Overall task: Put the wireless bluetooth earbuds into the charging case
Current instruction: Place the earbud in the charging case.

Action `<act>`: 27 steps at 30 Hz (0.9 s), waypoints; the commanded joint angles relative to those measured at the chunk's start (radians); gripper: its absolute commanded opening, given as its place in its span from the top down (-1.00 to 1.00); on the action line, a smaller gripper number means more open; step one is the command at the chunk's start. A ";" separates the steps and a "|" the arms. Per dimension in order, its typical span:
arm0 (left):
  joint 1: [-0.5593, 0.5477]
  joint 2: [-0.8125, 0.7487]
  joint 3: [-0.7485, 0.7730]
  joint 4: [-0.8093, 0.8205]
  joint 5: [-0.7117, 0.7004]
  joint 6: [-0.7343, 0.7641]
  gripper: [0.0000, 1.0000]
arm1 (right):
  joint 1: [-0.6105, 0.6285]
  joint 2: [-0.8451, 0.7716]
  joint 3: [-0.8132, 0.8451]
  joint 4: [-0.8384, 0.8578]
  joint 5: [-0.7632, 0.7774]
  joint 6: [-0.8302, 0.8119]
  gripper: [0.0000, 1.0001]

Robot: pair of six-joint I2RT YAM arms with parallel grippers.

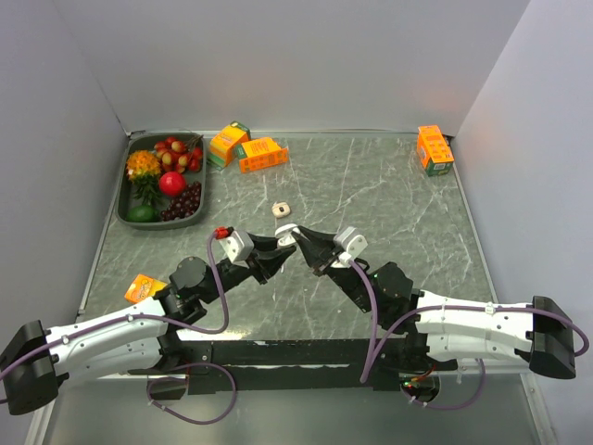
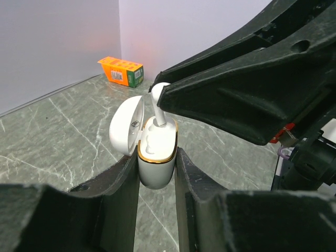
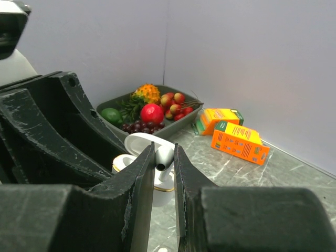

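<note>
Left gripper [image 2: 156, 167] is clamping narrowly on the charging case [image 2: 156, 170], one finger on each side of the white body, and is holding it upright above the bench [image 1: 371, 195], near the middle of its near half. The lid [image 2: 126, 127] is standing open, hinged back to the left in the left wrist view.

Right gripper [image 3: 164, 156] is pinching one earbud [image 3: 164, 156] between nearly closed fingers. The earbud is sitting directly over the case, stem pointing down, with its lower end reaching the open gold-rimmed top. How deep it is sitting cannot be told.

In the top view, both grippers are meeting tip to tip, left arm coming from the near left and right arm from the near right.

A small pale object [image 1: 282, 210] is lying on the bench just beyond the grippers; too small to identify. A tray of fruit [image 1: 122, 197] is sitting at the far left, with two orange boxes [image 1: 262, 154] just right of it.
</note>
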 commanded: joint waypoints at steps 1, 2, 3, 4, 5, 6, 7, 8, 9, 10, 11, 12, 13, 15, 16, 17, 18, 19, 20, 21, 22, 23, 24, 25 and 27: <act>-0.012 -0.011 -0.003 0.075 0.006 0.037 0.98 | -0.010 -0.022 0.030 0.002 0.020 0.015 1.00; -0.015 -0.010 -0.003 0.075 0.004 0.040 0.98 | -0.009 -0.024 0.030 -0.001 0.020 0.013 1.00; -0.017 -0.010 -0.005 0.077 0.004 0.042 0.98 | -0.009 -0.024 0.031 -0.004 0.021 0.016 1.00; -0.017 -0.011 -0.005 0.077 0.001 0.045 0.98 | -0.009 -0.025 0.030 -0.005 0.018 0.016 1.00; -0.018 -0.011 -0.006 0.077 0.001 0.046 0.98 | -0.009 -0.025 0.030 -0.007 0.018 0.016 1.00; -0.020 -0.011 -0.008 0.078 0.001 0.048 0.98 | -0.009 -0.025 0.030 -0.007 0.018 0.018 1.00; -0.020 -0.011 -0.008 0.078 -0.001 0.051 0.98 | -0.010 -0.028 0.028 -0.005 0.019 0.018 1.00; -0.020 -0.011 -0.008 0.075 -0.001 0.052 0.98 | -0.010 -0.030 0.025 -0.005 0.020 0.019 1.00; -0.021 -0.013 -0.006 0.075 -0.001 0.056 0.98 | -0.010 -0.030 0.025 -0.007 0.018 0.019 1.00; -0.021 -0.013 -0.006 0.075 -0.001 0.056 0.98 | -0.010 -0.031 0.025 -0.011 0.019 0.019 1.00; -0.021 -0.014 -0.006 0.074 -0.001 0.056 0.98 | -0.009 -0.033 0.027 -0.013 0.020 0.019 1.00; -0.021 -0.013 -0.006 0.075 -0.001 0.057 0.98 | -0.009 -0.033 0.027 -0.011 0.021 0.019 1.00; -0.021 -0.013 -0.006 0.074 -0.001 0.057 0.98 | -0.009 -0.034 0.027 -0.014 0.020 0.019 1.00; -0.024 -0.016 -0.006 0.077 -0.001 0.056 0.98 | -0.009 -0.034 0.033 -0.030 0.016 0.019 1.00; -0.023 -0.014 -0.006 0.077 -0.001 0.056 0.98 | -0.010 -0.033 0.034 -0.033 0.015 0.019 1.00; -0.023 -0.014 -0.005 0.077 -0.001 0.056 0.98 | -0.009 -0.034 0.036 -0.037 0.010 0.019 1.00; -0.023 -0.016 -0.005 0.077 -0.001 0.053 0.98 | -0.009 -0.034 0.036 -0.051 0.001 0.021 1.00; -0.024 -0.017 -0.005 0.078 -0.002 0.051 0.98 | -0.009 -0.037 0.037 -0.060 -0.005 0.024 1.00; -0.024 -0.017 -0.001 0.077 -0.001 0.049 0.98 | -0.009 -0.036 0.039 -0.067 -0.013 0.024 1.00; -0.024 -0.016 -0.001 0.077 -0.002 0.048 0.98 | -0.010 -0.037 0.036 -0.073 -0.011 0.024 1.00; -0.023 -0.016 0.000 0.077 -0.001 0.048 0.98 | -0.009 -0.040 0.034 -0.074 -0.011 0.024 1.00; -0.024 -0.016 0.002 0.075 -0.001 0.046 0.98 | -0.010 -0.044 0.031 -0.076 -0.011 0.030 1.00; -0.023 -0.016 0.002 0.078 -0.001 0.043 0.98 | -0.009 -0.048 0.028 -0.071 -0.011 0.028 1.00; -0.024 -0.014 0.003 0.077 -0.001 0.040 0.98 | -0.009 -0.050 0.024 -0.070 -0.011 0.031 1.00; -0.023 -0.014 0.003 0.080 -0.001 0.036 0.98 | -0.009 -0.056 0.021 -0.074 -0.011 0.031 1.00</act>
